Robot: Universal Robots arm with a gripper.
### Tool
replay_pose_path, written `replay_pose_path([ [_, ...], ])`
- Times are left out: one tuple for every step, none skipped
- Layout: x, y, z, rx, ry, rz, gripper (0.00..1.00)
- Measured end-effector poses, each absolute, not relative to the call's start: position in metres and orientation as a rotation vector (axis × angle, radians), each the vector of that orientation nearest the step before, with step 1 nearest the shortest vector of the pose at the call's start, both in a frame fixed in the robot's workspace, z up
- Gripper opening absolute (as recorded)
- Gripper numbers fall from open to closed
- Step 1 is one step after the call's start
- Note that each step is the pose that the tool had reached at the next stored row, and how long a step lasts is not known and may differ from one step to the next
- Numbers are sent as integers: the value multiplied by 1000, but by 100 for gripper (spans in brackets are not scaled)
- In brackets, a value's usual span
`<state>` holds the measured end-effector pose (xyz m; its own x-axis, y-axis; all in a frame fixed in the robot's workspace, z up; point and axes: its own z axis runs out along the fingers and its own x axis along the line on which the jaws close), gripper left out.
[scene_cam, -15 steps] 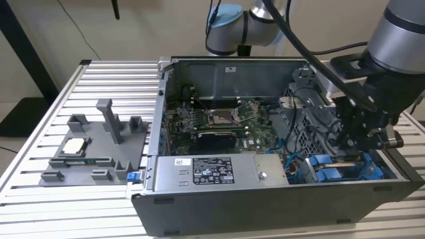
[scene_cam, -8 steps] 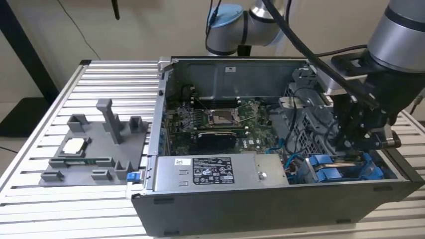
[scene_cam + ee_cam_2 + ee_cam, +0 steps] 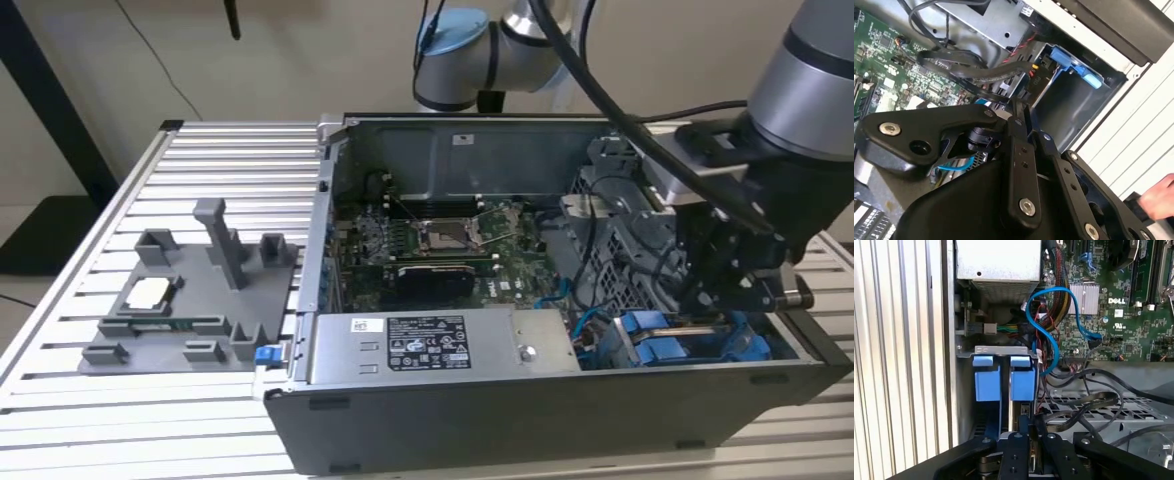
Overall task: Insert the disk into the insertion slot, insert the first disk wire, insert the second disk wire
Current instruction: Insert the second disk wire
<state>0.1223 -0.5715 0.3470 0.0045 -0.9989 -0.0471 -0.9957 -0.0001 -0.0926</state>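
Two blue caddy tabs point(image 3: 1023, 382) stand side by side at the mouth of the insertion slot point(image 3: 996, 351), the dark-grey drive cage in the corner of the open computer case point(image 3: 534, 420) towards the exterior view's right. The disk appears to sit on edge under those tabs, though its metal body is mostly hidden, so I cannot tell how deep it is seated.

The gripper point(image 3: 1026, 422) reaches down into this corner, just beside the tabs. In both wrist views its fingers are drawn together at the tips. Whether anything thin is pinched between them I cannot tell.

A blue data cable point(image 3: 1046, 340) loops from the motherboard point(image 3: 1124, 300) towards the cage, among black wires point(image 3: 1089, 402).

The disk is likely stiff, fairly weighty and sensitive to knocks. The plastic caddy frame looks like the better place to hold it, not the label face. The wires are probably limp along their length, with only the plug rigid, so a hold at the plug body seems soundest.
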Motion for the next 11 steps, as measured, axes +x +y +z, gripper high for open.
replay_pose_path([
  [123,-572,347,-2154,2149,-49,16],
  [123,-572,346,-2154,2149,-49,16],
  [123,-572,346,-2153,2149,-49,16],
  [123,-572,345,-2153,2149,-48,16],
  [124,-572,345,-2153,2148,-48,16],
  [124,-572,345,-2153,2148,-48,16],
  [124,-572,345,-2153,2148,-48,16],
  [125,-572,344,-2153,2148,-47,16],
  [125,-572,344,-2152,2148,-47,16],
  [125,-572,344,-2152,2148,-46,16],
  [125,-572,344,-2152,2148,-46,16],
])
